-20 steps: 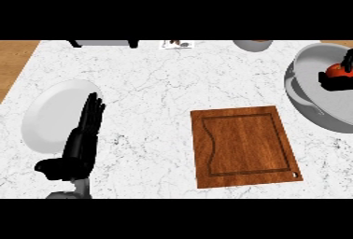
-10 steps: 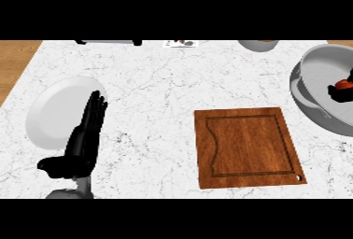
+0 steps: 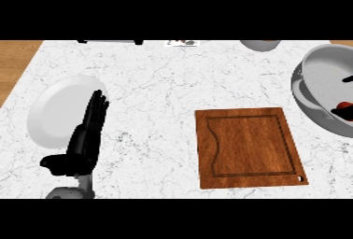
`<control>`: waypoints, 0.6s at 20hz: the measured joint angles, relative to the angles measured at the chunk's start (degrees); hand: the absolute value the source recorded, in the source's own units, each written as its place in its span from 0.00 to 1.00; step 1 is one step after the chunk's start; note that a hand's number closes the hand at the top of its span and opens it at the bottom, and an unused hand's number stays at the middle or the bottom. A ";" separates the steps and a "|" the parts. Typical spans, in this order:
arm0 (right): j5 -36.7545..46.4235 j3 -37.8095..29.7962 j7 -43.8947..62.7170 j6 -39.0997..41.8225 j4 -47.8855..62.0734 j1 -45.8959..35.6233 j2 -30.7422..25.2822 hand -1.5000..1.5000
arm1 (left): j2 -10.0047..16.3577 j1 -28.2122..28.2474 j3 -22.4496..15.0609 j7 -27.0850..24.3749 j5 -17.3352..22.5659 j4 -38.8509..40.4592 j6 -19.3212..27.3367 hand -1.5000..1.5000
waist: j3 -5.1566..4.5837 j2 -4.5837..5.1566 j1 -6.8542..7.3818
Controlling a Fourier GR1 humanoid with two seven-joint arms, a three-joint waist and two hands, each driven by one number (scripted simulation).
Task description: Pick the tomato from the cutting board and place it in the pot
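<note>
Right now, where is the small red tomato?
In the head view, the small red tomato shows at the far right edge, within the rim of the large grey metal pot, up and to the right of the brown wooden cutting board.

The worktop [image 3: 179, 79] looks like smooth white marble with fine grey veins. The cutting board [image 3: 250, 147] is reddish-brown wood with visible grain. The pot [image 3: 324, 70] is smooth grey metal. The plate [image 3: 59, 107] is smooth and white. The left hand [image 3: 86, 135] is matt black.
</note>
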 measured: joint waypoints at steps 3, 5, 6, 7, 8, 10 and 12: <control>-5.57 -5.17 -4.80 -0.44 -0.55 -0.80 0.99 0.00 | 0.05 0.32 0.18 -0.18 0.09 -0.37 0.00 0.50 | 0.09 -0.08 -0.14; -10.06 -9.26 -8.27 0.20 -1.41 -1.58 1.16 0.00 | 0.18 0.17 0.54 -0.05 0.14 -0.20 0.11 0.50 | 0.12 -0.25 -0.67; -12.27 -11.30 -10.02 0.88 -1.63 -1.52 0.82 0.00 | 0.50 0.30 0.83 0.23 0.30 -0.53 0.00 0.50 | 0.11 -0.34 -0.83; -14.21 -13.12 -11.45 1.39 -1.63 -1.42 0.65 0.00 | 0.55 0.66 0.79 -0.23 0.31 -0.29 -0.24 0.50 | 0.09 -0.34 -0.89; -15.93 -14.77 -12.33 1.81 -1.53 -1.59 0.40 0.00 | 0.67 0.42 0.86 0.28 0.41 -0.48 -0.33 0.50 | 0.09 -0.31 -0.85; -19.25 -17.99 -13.70 3.36 -0.93 -1.50 -0.69 0.00 | 0.57 0.89 0.68 -0.01 0.30 -0.72 -0.33 0.50 | 0.07 -0.25 -0.71; -21.82 -20.53 -14.89 4.38 -0.14 -0.96 -1.60 0.00 | -0.02 0.27 0.46 -0.23 -0.29 -0.17 0.35 0.50 | 0.06 -0.13 -0.66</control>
